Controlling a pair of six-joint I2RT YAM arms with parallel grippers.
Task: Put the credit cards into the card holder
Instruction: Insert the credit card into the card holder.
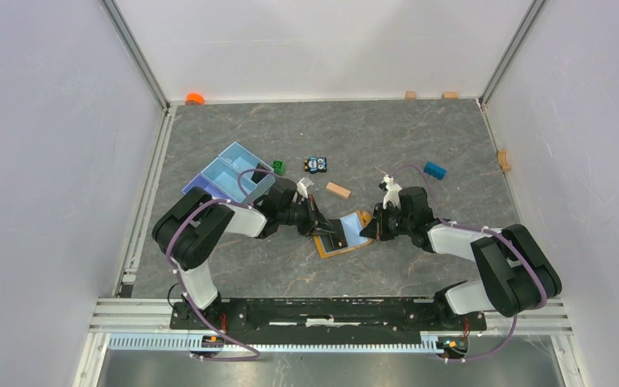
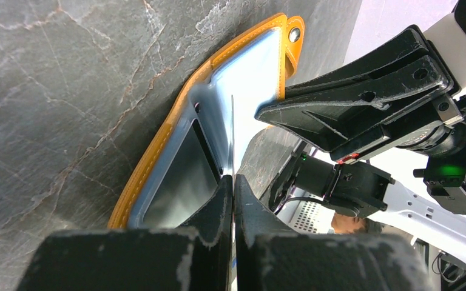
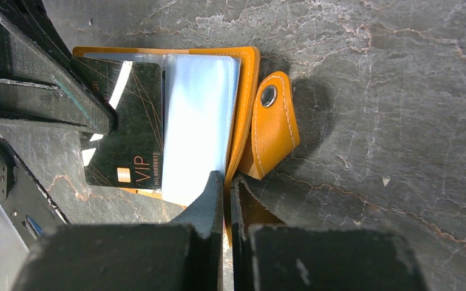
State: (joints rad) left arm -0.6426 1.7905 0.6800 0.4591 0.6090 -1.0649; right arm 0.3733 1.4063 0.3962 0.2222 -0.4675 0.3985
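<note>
The left fingers (image 2: 232, 188) pinch the black credit card (image 3: 130, 127) half across the open card holder (image 3: 250, 109) on the tabletop (image 3: 370, 121); the right fingers (image 3: 226, 185) clamp its edge — if that slips, the card may miss the pocket.

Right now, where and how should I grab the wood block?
Probably pinch the block across its two long sides at mid-length, coming straight down from above. It lies flat on the table, a slim bar set at a slant, with open surface along both long sides; the toy car sits apart from it.
</note>
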